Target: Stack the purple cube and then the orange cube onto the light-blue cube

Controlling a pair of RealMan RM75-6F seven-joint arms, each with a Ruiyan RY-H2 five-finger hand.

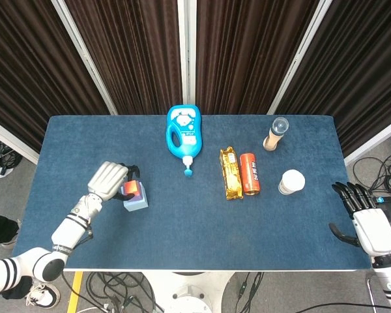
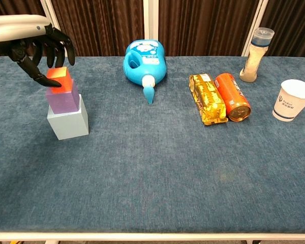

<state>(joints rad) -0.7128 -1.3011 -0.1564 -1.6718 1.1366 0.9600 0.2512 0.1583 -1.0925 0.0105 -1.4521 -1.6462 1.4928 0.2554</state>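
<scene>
Three cubes: sitting stacked left of the blue jug [image 2: 144, 63].
Orange cube [image 2: 59, 79]: resting on purple cube [image 2: 63, 96], over light-blue cube [image 2: 68, 120].
Left hand [image 2: 38, 48]: pinching the orange cube.
Right hand [image 1: 368, 225]: holding nothing, fingers apart.
Next: letting go gently.

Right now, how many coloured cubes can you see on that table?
3, all in one stack at the table's left: the light-blue cube at the bottom, the purple cube on it, the orange cube on top under the left hand.
</scene>
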